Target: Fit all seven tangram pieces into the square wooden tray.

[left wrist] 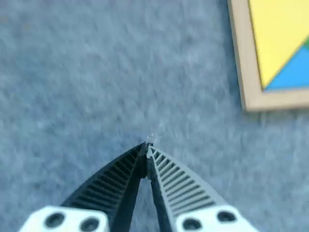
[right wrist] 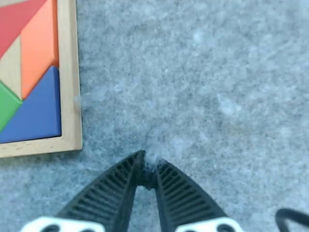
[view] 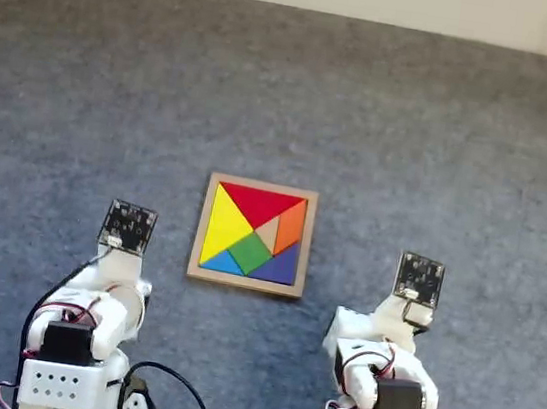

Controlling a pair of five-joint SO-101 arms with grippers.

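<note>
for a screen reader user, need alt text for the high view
A square wooden tray holding coloured tangram pieces lies on a grey carpeted table. The left arm and right arm sit either side of its near edge, both apart from it.

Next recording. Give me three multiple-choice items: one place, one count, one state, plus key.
1. Where is the tray? A between the left arm and right arm; B left of both; C at the far edge.
2. How many pieces lie in it? A five; B seven; C nine.
3. How do the jaws stand? A both open; B both shut, empty; C one holds a piece.
Key: 1A, an arm each side; 2B, red, yellow, orange, tan, green, light blue, dark blue; 3B, wrist views show them closed over carpet.
</note>
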